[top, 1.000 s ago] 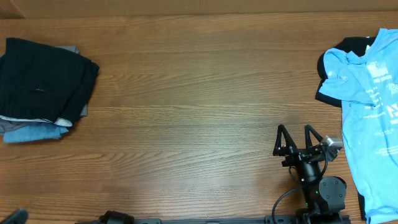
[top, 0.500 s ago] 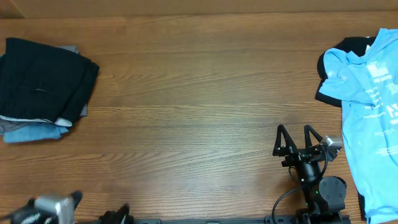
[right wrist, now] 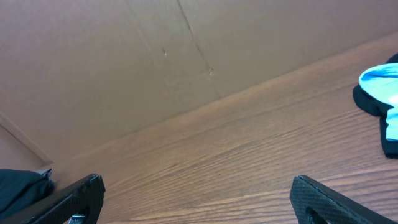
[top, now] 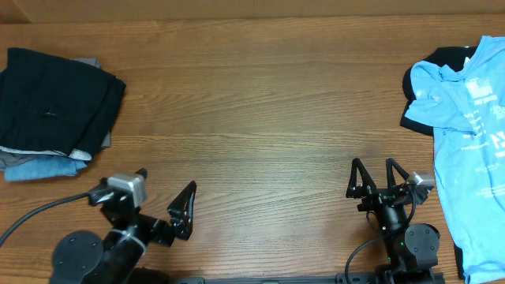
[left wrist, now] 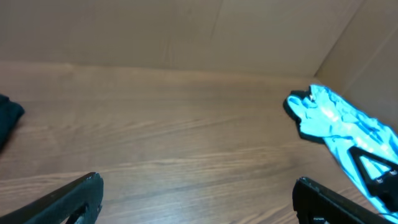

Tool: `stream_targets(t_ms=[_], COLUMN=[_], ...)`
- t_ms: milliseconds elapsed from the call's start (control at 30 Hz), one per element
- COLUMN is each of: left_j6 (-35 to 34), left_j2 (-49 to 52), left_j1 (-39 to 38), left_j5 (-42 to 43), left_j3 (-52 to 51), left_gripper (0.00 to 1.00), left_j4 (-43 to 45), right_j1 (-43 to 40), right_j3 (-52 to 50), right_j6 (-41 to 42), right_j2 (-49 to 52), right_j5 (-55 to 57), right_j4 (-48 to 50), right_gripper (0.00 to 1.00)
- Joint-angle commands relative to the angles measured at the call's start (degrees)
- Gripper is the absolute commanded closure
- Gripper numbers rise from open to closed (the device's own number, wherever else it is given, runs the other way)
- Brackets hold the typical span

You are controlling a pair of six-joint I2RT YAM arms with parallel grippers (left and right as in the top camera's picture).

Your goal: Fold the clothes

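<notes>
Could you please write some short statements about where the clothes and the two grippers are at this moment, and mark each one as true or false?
1. The light blue T-shirt lies at the right end of the table. True.
2. The right gripper is shut on the T-shirt. False: it is open, empty, and beside the shirt.
3. Black shorts top the pile at the left end. True.
4. The left gripper touches that pile. False: it is apart from it, open, near the front edge.
5. A black garment lies partly under the T-shirt. True.
</notes>
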Motion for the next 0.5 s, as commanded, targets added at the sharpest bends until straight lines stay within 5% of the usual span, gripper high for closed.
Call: stream_targets(t_ms=[0, 233, 467], left_j6=[0.85, 0.90, 0.90], left_j2=[-3.69, -9.03, -11.28], left_j1=[0.33, 0.35, 0.37], left_j5=[0.20, -1.57, -7.43], left_j3=[-9.40, -25.92, -36.24], left_gripper=[0.00, 0.00, 0.00], left_j4=[11.89, 36.76, 46.31], right_j1=[-0.15, -0.15, -0.15], right_j3=[-0.59, -0.59, -0.59], right_j6=[0.09, 0.09, 0.09], right_j2=[-0.50, -0.50, -0.50], right_j5=[0.11, 0.11, 0.11], right_j4=[0.35, 0.37, 0.35], right_gripper=[0.00, 0.00, 0.00])
